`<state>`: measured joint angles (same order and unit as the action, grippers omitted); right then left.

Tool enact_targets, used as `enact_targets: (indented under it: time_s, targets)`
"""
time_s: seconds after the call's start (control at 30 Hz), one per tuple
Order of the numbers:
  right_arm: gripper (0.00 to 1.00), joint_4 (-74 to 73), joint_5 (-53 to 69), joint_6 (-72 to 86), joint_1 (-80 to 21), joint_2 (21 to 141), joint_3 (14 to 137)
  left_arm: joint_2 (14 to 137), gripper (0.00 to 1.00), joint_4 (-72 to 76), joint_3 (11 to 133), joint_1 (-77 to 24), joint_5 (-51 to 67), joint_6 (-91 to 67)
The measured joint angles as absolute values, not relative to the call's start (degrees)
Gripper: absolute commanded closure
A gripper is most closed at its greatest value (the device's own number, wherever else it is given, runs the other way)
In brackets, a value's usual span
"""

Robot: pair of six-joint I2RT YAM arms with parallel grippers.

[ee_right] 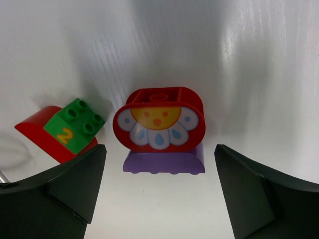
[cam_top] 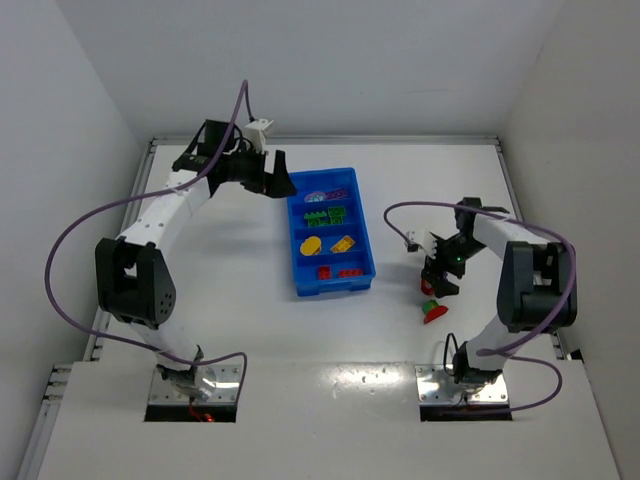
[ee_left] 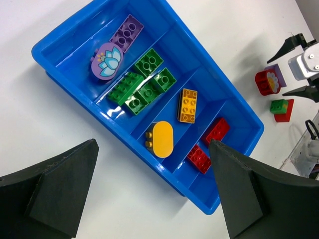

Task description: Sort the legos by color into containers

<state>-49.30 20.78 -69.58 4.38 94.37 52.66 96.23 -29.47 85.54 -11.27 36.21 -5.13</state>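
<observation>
The right gripper (ee_right: 159, 152), jaws spread wide around nothing, hangs over the red flower piece (ee_right: 159, 114) touching a purple piece (ee_right: 164, 164) on the table (cam_top: 230, 300) right of the blue tray (cam_top: 294, 250), and should close on the red one alone, squarely.

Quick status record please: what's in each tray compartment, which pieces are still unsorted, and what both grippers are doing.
tray: blue tray, four compartments
purple compartment: purple brick, purple flower piece
green compartment: green bricks
yellow compartment: yellow brick, yellow oval piece
red compartment: two red bricks
not yet sorted: red flower piece against purple piece; green cube against red wedge
left gripper: open, empty, beside the tray
right gripper: open, straddling the red flower piece, not touching
</observation>
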Motion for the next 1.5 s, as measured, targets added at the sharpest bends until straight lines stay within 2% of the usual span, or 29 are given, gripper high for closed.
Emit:
enact_targets:
  time_s: [0.37,0.8,0.83,0.87,0.97,1.0,1.1,1.27,1.4,1.5]
  targets:
    - [0.09,-48.0,19.2,-68.3,4.4,96.6,52.6,96.9,0.00,-30.5,85.9,-11.3,36.2,-4.8]
    - [0.32,-46.4,16.9,-67.9,5.5,96.6,52.6,98.6,0.00,-30.7,86.4,-11.3,36.2,-4.7]
    - [0.35,-46.4,16.9,-67.9,5.5,96.6,52.6,98.6,0.00,-30.7,86.4,-11.3,36.2,-4.7]
    - [0.43,-46.3,16.9,-67.9,5.5,96.6,52.6,98.6,0.00,-30.7,86.4,-11.3,36.2,-4.7]
    - [0.55,-46.1,16.9,-68.0,5.5,96.6,52.2,98.6,0.00,-30.7,86.4,-11.3,36.2,-4.7]
    - [0.66,-46.1,17.0,-68.0,5.5,96.5,52.2,98.6,0.00,-30.7,86.4,-11.3,36.2,-4.7]
    - [0.83,-46.3,17.3,-68.1,5.5,96.5,52.2,98.6,0.00,-30.8,86.4,-11.3,36.3,-4.7]
    - [0.87,-49.4,20.3,-67.4,5.5,96.4,53.8,98.5,0.00,-30.2,85.7,-11.3,37.8,-4.9]
    - [0.96,-51.7,24.1,-65.3,5.5,95.3,56.2,97.2,0.00,-28.8,81.3,-11.3,40.1,-5.8]
    - [0.98,-52.3,26.3,-62.1,5.5,94.1,57.5,95.9,0.00,-27.9,77.8,-11.3,42.2,-7.2]
